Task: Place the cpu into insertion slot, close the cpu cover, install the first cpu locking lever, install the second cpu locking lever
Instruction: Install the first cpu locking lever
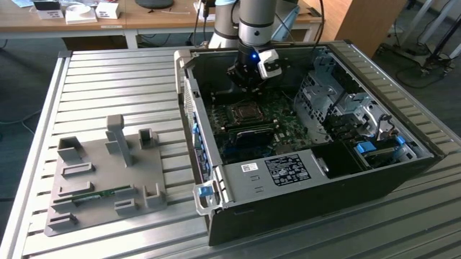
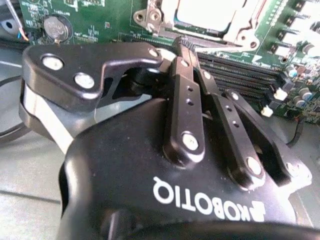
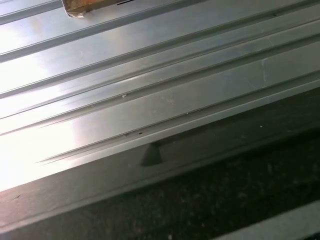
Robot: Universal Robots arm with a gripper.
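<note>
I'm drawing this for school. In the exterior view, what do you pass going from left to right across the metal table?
Grey plastic fixture plate with upright holders → green motherboard → silvery metal drive cage.

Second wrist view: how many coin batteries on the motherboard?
1. The coin battery sits on the motherboard beyond the end effector, which covers much of it; others may be hidden.

The open computer case point(image 1: 303, 210) fills the centre and right of the exterior view, resting on the tabletop point(image 1: 108, 75). A fixture plate point(image 1: 101, 183) lies on the tabletop at lower left. Inside the case, the motherboard point(image 1: 281, 121) carries the insertion slot point(image 1: 245, 111) near frame centre, with the end effector point(image 1: 250, 90) just above it in the frame.
</note>
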